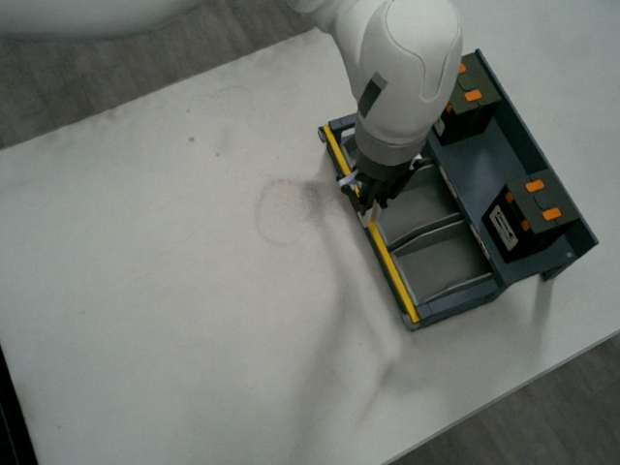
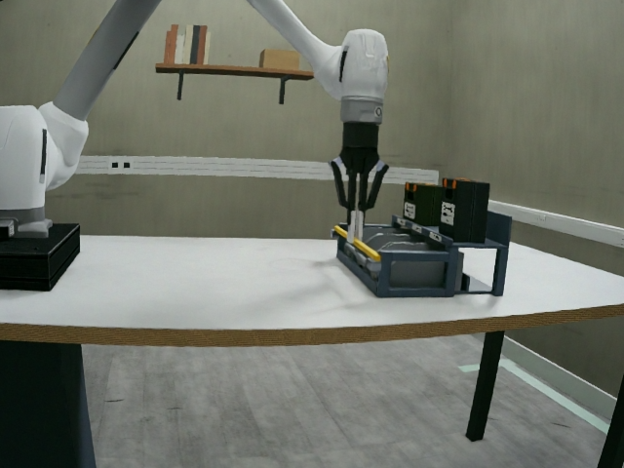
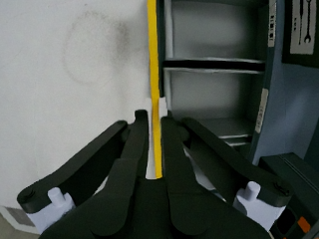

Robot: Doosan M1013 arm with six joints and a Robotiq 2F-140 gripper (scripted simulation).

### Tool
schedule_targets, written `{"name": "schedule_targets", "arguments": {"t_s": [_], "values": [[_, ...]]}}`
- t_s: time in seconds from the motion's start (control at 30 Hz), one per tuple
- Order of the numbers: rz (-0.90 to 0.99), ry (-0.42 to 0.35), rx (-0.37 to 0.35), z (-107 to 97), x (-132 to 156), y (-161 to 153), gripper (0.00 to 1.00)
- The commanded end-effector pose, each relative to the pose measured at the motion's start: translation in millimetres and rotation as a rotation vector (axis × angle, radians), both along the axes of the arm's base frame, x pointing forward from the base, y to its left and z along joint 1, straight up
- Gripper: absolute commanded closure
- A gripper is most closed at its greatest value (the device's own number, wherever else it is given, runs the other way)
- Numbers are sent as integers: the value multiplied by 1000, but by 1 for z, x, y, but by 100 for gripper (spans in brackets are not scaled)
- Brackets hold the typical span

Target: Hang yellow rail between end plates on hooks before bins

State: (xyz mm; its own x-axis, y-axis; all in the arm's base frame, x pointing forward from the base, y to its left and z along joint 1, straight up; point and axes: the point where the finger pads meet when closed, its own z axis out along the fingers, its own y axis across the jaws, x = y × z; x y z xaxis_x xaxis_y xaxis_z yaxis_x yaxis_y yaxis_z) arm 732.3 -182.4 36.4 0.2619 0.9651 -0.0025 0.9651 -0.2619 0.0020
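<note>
Lying along the near front edge of the blue-grey bin rack [image 1: 536, 144] on the white tabletop [image 1: 150, 280], the yellow rail [image 1: 387, 260] is grasped near its middle by the jaws. Two dark boxes [image 1: 530, 220] are seen on the rack's far shelf.

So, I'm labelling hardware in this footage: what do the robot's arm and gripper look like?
The arm has smooth, rounded white shells with small dark grey rectangular patches and a light grey wrist collar. It stands on a black box base. The gripper is black with angled linkage bars, white pieces at its outer joints and pale finger pads. No loose cables show.
</note>
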Motion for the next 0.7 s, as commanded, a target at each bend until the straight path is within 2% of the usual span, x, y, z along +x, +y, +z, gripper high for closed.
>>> {"name": "schedule_targets", "arguments": {"t_s": [0.0,0.67], "values": [[-1,0,2,-3,0,0,90],[-2,1,4,-8,-1,1,90]]}}
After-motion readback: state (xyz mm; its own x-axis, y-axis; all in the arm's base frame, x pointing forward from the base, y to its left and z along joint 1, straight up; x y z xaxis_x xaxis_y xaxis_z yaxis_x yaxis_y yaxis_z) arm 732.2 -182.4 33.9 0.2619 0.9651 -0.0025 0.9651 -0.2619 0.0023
